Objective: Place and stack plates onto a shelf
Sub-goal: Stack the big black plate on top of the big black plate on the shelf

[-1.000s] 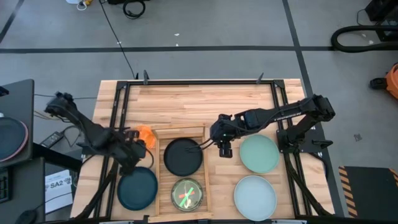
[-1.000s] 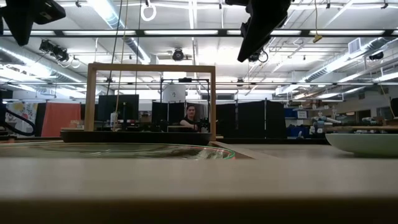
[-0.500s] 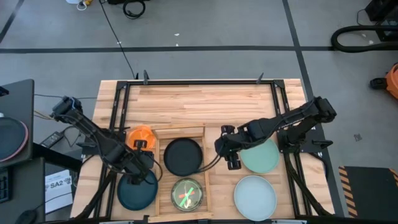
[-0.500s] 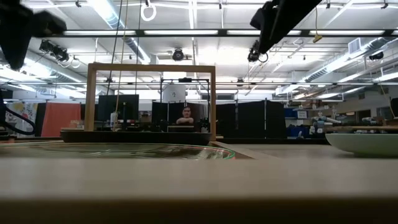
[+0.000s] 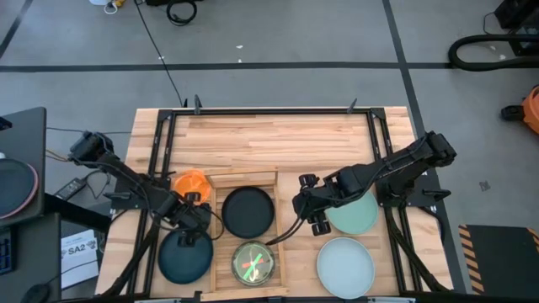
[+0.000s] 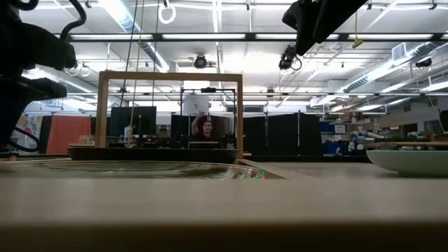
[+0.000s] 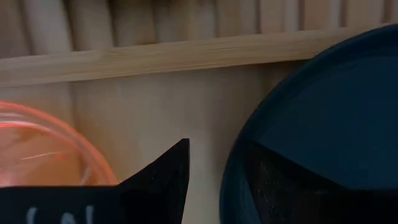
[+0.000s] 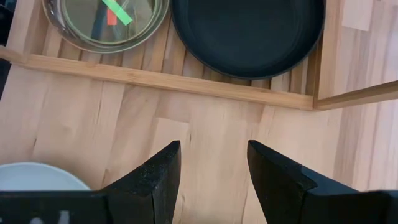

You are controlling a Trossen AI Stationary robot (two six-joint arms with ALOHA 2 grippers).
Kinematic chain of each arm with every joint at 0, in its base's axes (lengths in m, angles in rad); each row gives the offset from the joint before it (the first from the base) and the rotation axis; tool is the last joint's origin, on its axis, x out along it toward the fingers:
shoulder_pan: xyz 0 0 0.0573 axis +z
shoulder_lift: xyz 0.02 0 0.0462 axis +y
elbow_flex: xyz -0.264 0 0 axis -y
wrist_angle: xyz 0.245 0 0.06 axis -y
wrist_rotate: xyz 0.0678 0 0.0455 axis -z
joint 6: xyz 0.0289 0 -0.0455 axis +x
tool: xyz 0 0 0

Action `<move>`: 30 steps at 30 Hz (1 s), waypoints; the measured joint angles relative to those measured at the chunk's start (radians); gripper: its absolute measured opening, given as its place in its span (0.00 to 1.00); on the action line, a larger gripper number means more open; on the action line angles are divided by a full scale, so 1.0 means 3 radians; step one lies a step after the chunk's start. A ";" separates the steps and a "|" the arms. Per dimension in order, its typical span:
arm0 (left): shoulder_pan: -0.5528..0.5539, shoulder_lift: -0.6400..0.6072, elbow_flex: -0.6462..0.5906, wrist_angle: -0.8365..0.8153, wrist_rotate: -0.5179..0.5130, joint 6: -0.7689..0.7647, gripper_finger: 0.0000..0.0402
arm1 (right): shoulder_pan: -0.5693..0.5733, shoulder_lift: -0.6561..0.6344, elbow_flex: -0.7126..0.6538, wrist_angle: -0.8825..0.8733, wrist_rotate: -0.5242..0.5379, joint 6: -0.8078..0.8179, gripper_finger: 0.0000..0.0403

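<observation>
My left gripper [image 5: 190, 221] is open and low over the dark teal plate's [image 5: 185, 257] far rim. In the left wrist view one finger [image 7: 158, 183] stands outside the rim and the other [image 7: 280, 183] over the plate's inside. The orange plate [image 5: 192, 181] lies just beyond, on the table. My right gripper [image 5: 317, 215] is open above bare table, between the shelf [image 5: 279, 220] and the mint green plate [image 5: 354, 210]. The black plate [image 5: 248, 210] and a green translucent plate [image 5: 253, 263] lie in the shelf. The pale blue-white plate [image 5: 345, 266] rests near the front edge. No purple plate shows. My left gripper straddles the dark teal plate's far rim [image 7: 231, 180], coming from above, with one finger inside and one outside. Whether either finger touches the plate, I cannot tell. The plate lies flat on the table.
A black metal frame [image 5: 253, 111] runs around the tabletop. The shelf's raised rim [image 8: 174, 82] stands between my right gripper and the black plate. Bare planks [image 5: 269, 143] fill the table's far half. A person [image 6: 204, 131] sits in the room beyond.
My left gripper has moved toward the near edge and down, from beside the orange plate to the dark teal plate's far rim. My right gripper has drawn away from the black plate's right edge, toward the near right, and now stands outside the shelf. No plate has moved.
</observation>
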 joint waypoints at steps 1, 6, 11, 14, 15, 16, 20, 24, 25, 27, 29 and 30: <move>0.0006 0.0000 -0.0026 0.0057 0.0052 0.0009 0.39 | 0.0000 0.0000 0.0000 0.0001 0.0000 0.0000 0.47; 0.0006 0.0000 -0.0179 0.0357 0.0245 0.0010 0.39 | -0.0001 0.0000 0.0000 0.0000 0.0000 0.0009 0.47; 0.0006 0.0000 -0.0269 0.0509 0.0265 -0.0003 0.39 | -0.0001 0.0000 0.0000 0.0000 0.0000 0.0009 0.47; 0.0006 0.0000 -0.0276 0.0533 0.0265 0.0001 0.39 | -0.0001 0.0000 0.0000 0.0000 0.0000 0.0010 0.47; 0.0006 0.0000 -0.0276 0.0540 0.0265 0.0001 0.39 | -0.0001 0.0000 0.0000 0.0000 0.0000 0.0010 0.47; 0.0006 0.0000 -0.0276 0.0542 0.0265 0.0005 0.39 | -0.0001 0.0000 0.0000 0.0000 0.0000 0.0010 0.47; -0.0013 0.0000 -0.0276 0.0529 0.0266 0.0089 0.39 | -0.0001 0.0000 0.0000 0.0000 0.0000 0.0010 0.47; -0.0024 0.0000 -0.0276 0.0526 0.0331 0.0105 0.34 | -0.0001 0.0000 0.0000 -0.0004 0.0000 0.0010 0.47; -0.0025 0.0000 -0.0276 0.0524 0.0333 0.0105 0.31 | -0.0001 0.0000 0.0000 -0.0004 0.0000 0.0009 0.47; -0.0024 0.0000 -0.0276 0.0523 0.0332 0.0106 0.26 | -0.0001 0.0000 0.0000 -0.0006 0.0000 0.0008 0.47; -0.0022 0.0000 -0.0276 0.0523 0.0330 0.0106 0.20 | -0.0001 0.0000 0.0000 -0.0006 0.0000 0.0007 0.47; -0.0022 0.0000 -0.0276 0.0523 0.0331 0.0106 0.17 | -0.0001 0.0000 0.0000 -0.0006 0.0000 0.0005 0.47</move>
